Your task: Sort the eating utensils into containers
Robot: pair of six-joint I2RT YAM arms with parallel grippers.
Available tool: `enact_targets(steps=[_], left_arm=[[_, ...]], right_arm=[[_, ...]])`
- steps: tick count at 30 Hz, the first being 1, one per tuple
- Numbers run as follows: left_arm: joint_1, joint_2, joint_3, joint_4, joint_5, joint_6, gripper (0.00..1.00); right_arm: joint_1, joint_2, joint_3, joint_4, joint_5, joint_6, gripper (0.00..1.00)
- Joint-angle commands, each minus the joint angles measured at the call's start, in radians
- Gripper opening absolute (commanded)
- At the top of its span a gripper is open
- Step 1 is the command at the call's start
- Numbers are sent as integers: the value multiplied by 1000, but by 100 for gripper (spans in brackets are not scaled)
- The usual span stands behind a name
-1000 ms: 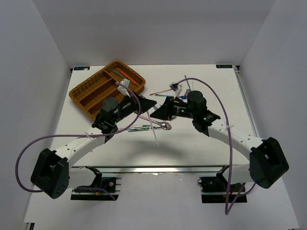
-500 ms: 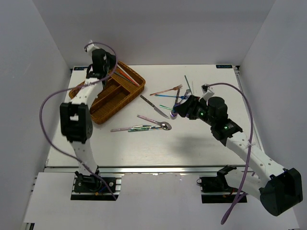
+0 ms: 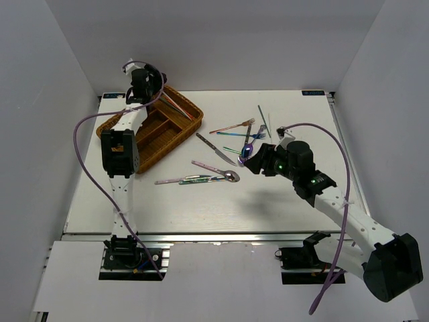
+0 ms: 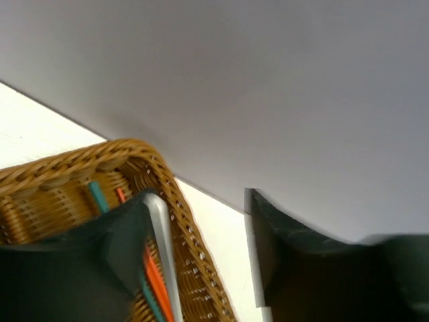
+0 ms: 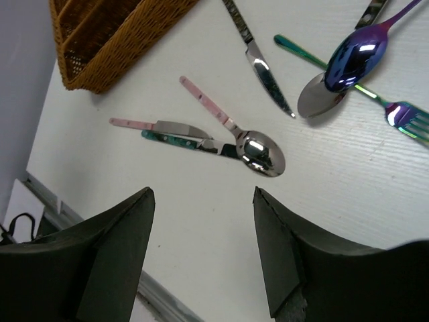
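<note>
The sorting is midway. A few pieces already lie in the tray (image 5: pixel 127 54), which sits toward ten o'clock on the table (image 5: pixel 335 194), and most of the utensils are loose from the middle out to about two o'clock.

The left claw (image 4: pixel 198 201) hangs over the tray's far corner with its fingers apart. A silver handle (image 4: pixel 162 248) shows just beside one finger, above orange sticks (image 4: pixel 153 272) in the end compartment. I cannot tell whether it touches the finger, but this looks like a drop-off.

The right claw (image 5: pixel 202 194) hovers over the table, spread wide and empty. The pink-handled spoon (image 5: pixel 258 151) lies just toward twelve o'clock of its gap, the knife (image 5: pixel 265 67) is further on, and the purple-blue spoon (image 5: pixel 352 57) is at one o'clock.

The next move is probably a pickup by the right arm. It would have to come down over one thin handle, lined up across it, and close without catching the neighbouring pieces.
</note>
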Motion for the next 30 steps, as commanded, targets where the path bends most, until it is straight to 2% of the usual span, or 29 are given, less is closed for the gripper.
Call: enact_targets(steps=[1,3,7,9,12,14,16,17,18,19,20,21,23,24,26,27,29,30], left_arm=[[6,-38,-7,65,66,-42,79],[8,-47,-8,69,103,-65,98],[6,-82,75,-47,102,-63,98],[8,-114,127,-122,39,-33,98],[9,-215,149,-269,-34,7,98],[14,-339,86,-343,-29,12,98],[14,-454,-30,-339,8,20,98],[12,-595,-211,-318,52,14,98],[12,-670,-319,-287,65,-18,98],[11,-747,-436,-200,67,-35,98],[9,-821,-657,-160,114,-51,98],[9,-949,-752,-140,119,-72,98],[8,-1056,-956,-136,146,-72,98],[5,-1150,-1012,-148,165,-50,98],[-8,-1244,-1140,-158,188,-13,98],[-11,-1315,-1161,-173,209,51,98],[-12,-1360,-1164,-315,196,130,98],[-11,-1392,-1144,-425,182,223,98]], right_arm=[[-4,31,89,-44,67,-83,66],[-9,76,122,-61,99,-98,66],[-41,117,168,-62,110,-106,66],[-59,158,195,-84,165,-139,66],[-110,266,293,-167,187,-188,66],[-154,354,364,-186,230,-211,64],[-179,416,411,-186,239,-248,59],[-196,483,441,-189,277,-259,56],[-200,516,497,-198,297,-277,47],[-205,549,523,-193,321,-285,44],[-216,618,548,-190,341,-293,41],[-222,654,607,-177,351,-304,38],[-240,773,687,-186,365,-334,38],[-245,815,779,-195,365,-348,40],[-254,934,873,-230,383,-383,42],[-259,970,914,-238,383,-396,42],[-269,1072,1034,-265,400,-417,44],[-273,1100,1068,-273,400,-423,44]])
